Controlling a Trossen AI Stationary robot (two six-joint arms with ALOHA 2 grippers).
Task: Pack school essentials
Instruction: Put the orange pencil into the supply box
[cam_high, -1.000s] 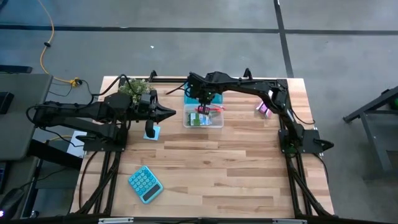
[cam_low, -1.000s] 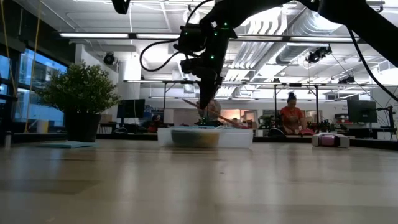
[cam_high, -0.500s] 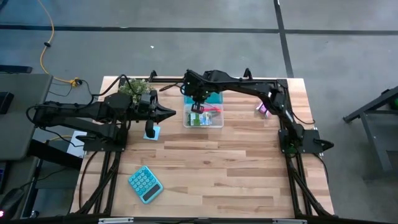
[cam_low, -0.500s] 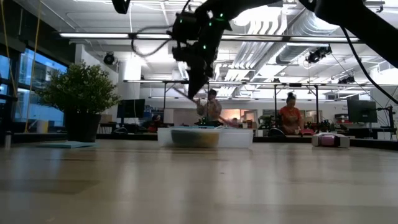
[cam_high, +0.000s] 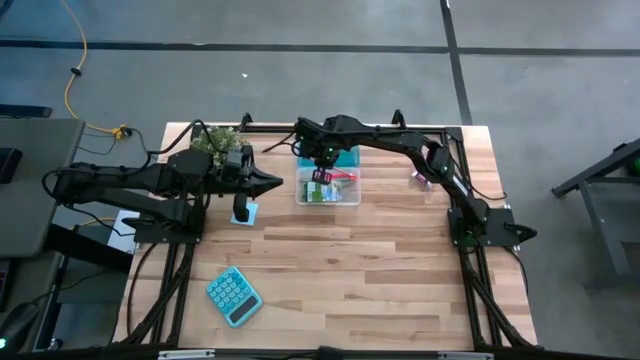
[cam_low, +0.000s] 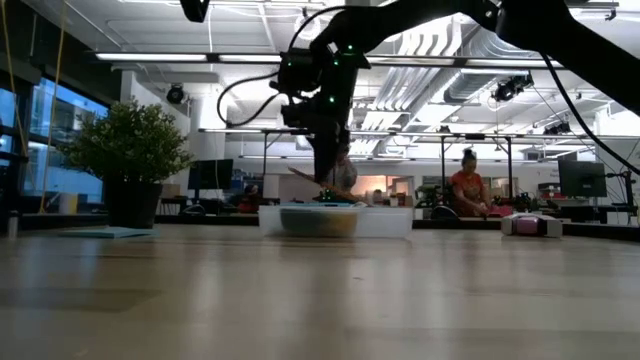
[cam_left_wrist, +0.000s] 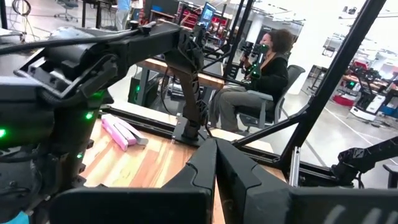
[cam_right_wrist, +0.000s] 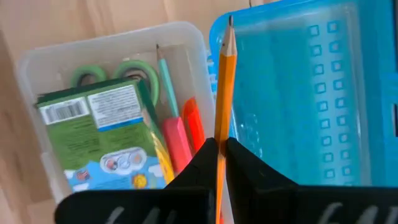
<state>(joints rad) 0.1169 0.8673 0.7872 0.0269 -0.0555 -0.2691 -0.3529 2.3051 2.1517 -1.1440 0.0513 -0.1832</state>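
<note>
The right gripper (cam_high: 322, 172) hangs over the clear plastic box (cam_high: 327, 190) at the far middle of the table, its 2 fingers (cam_right_wrist: 242, 163) clamped on a thin orange pencil (cam_right_wrist: 222, 106). In the right wrist view the pencil runs straight out from between the fingers, its sharpened tip reaching over the edge of a blue translucent lid (cam_right_wrist: 311, 93) that lies just beside the box. In the low view the pencil (cam_low: 303, 174) sticks out tilted from the gripper (cam_low: 325, 172), above the box's rim (cam_low: 336, 219) and clear of it.

Inside the box, the right wrist view shows 1 crayon box (cam_right_wrist: 99, 130) with a green face and a barcode, green-handled scissors (cam_right_wrist: 115, 71) partly under it, a teal pen (cam_right_wrist: 166, 81), a pink-red pen (cam_right_wrist: 177, 146) and an orange-red piece (cam_right_wrist: 194, 124) beside it.

The right arm (cam_high: 400, 140) reaches in from the far right corner, passing near a pink-and-white packet (cam_high: 424, 177) on the wood.

The left gripper (cam_high: 275, 181) waits to the left of the box with its fingers (cam_left_wrist: 214, 168) pressed together, empty. A light-blue square note pad (cam_high: 246, 213) lies on the table partly under that arm, a potted plant (cam_high: 217, 141) stands behind it, and a teal calculator (cam_high: 233, 295) rests well apart toward the near left.

A person (cam_left_wrist: 264, 62) sits on a chair beyond the table.
</note>
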